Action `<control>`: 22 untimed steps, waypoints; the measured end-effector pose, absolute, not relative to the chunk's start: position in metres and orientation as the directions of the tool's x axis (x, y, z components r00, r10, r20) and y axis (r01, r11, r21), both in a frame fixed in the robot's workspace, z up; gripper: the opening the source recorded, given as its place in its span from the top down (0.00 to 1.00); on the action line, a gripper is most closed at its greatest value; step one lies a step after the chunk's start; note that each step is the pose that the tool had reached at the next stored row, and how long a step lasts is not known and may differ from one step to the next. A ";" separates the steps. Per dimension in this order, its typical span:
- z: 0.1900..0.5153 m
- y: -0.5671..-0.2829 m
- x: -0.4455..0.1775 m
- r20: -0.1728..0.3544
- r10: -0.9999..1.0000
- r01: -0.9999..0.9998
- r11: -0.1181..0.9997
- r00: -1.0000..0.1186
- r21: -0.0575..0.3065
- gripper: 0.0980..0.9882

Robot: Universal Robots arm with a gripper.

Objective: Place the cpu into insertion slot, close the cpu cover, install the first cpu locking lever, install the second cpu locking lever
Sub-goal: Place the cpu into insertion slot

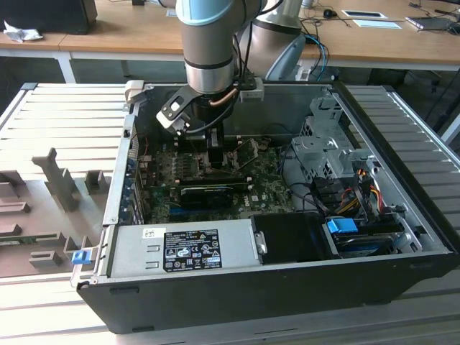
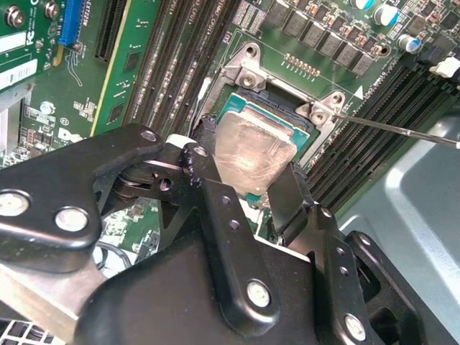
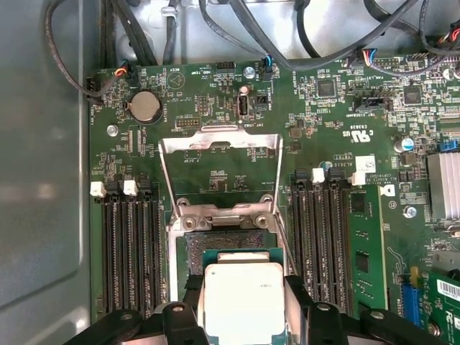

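My gripper (image 2: 246, 164) is shut on the cpu (image 2: 253, 144), a small square chip with a dull silver top, with a black finger (image 2: 207, 147) on one side and another on the opposite side. In the first wrist view the cpu (image 3: 244, 302) hangs over the near half of the insertion slot (image 3: 219, 241), a dark socket with a silvery rim. I cannot tell whether the chip rests in it. The cpu cover (image 3: 219, 144), a thin metal frame, stands swung up behind the socket. A thin locking lever (image 2: 402, 129) sticks out sideways. In the exterior view the gripper (image 1: 213, 154) reaches down into the computer case.
The green motherboard (image 3: 338, 129) lies in an open black case (image 1: 287, 287). Black memory slots (image 3: 126, 251) flank the socket on both sides. Cables (image 3: 215, 29) run along the far edge. A power supply (image 1: 180, 248) and a drive cage (image 1: 330, 151) crowd the case walls.
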State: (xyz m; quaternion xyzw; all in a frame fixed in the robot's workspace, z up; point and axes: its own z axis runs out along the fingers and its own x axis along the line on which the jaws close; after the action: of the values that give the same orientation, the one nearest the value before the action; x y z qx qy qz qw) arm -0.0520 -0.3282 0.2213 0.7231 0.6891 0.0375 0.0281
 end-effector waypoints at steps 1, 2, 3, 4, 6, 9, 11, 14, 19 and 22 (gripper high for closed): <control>0.219 -0.328 -0.051 0.015 0.999 0.995 -0.047 0.046 0.092 0.51; 0.218 -0.327 -0.050 0.015 0.999 0.995 -0.047 0.046 0.092 0.51; 0.217 -0.327 -0.050 0.015 0.999 0.995 -0.047 0.046 0.092 0.51; 0.214 -0.326 -0.050 0.015 0.999 0.995 -0.046 0.045 0.092 0.51; 0.211 -0.326 -0.050 0.015 0.999 0.995 -0.041 0.040 0.092 0.51; 0.208 -0.325 -0.050 0.015 0.999 0.995 -0.034 0.033 0.092 0.51; 0.207 -0.323 -0.049 0.015 0.999 0.995 -0.034 0.033 0.092 0.51; 0.204 -0.322 -0.049 0.014 0.999 0.995 -0.034 0.033 0.092 0.51; 0.202 -0.321 -0.049 0.011 0.999 0.995 -0.034 0.033 0.092 0.51; 0.202 -0.321 -0.049 0.012 0.999 0.995 -0.034 0.033 0.093 0.51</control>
State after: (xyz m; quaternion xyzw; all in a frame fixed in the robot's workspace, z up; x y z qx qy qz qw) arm -0.0486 -0.3213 0.2015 0.7181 0.6944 0.0363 0.0293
